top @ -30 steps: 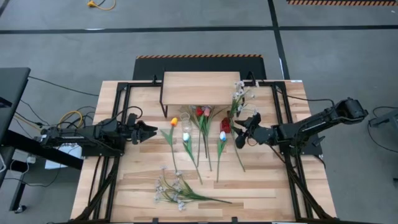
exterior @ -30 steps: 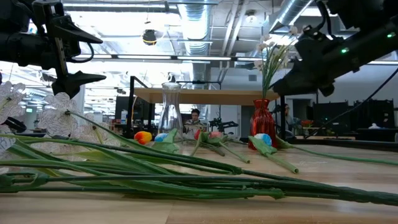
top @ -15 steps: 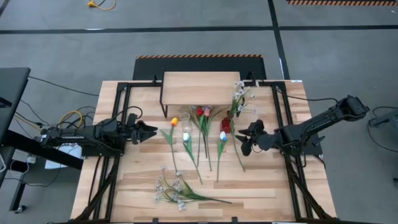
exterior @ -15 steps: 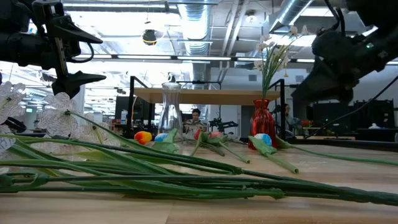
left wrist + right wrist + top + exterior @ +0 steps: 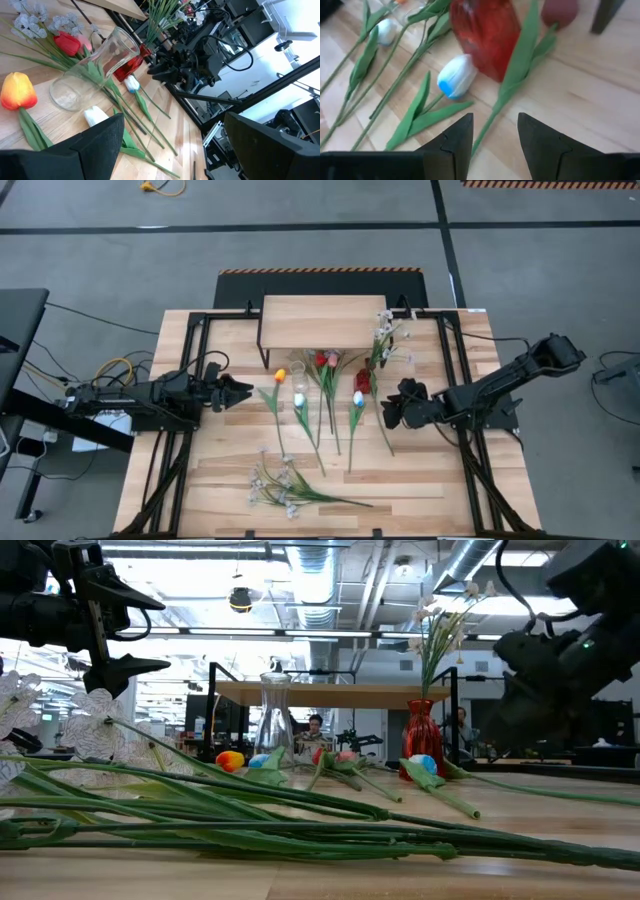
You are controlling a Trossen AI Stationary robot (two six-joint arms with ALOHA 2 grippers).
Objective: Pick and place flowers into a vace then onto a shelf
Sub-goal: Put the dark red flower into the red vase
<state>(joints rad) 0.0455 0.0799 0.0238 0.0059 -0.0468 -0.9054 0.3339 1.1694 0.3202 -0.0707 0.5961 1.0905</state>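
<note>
High view: the flowers (image 5: pixel 320 410) lie loose on the tabletop (image 5: pixel 230 480) before the shelf (image 5: pixel 322 322); the left gripper (image 5: pixel 245 392) waits at the left edge, jaws spread, empty.

Low view: a red vase (image 5: pixel 422 730) already holds a white spray.

Right wrist view: the right gripper (image 5: pixel 495 135), jaws parted and empty, hovers over a green stem beside the white tulip (image 5: pixel 457 76), apparently lining up a pick.

tulips (image 5: pixel 320 405) crowd table ctr, white spray near edge
</note>
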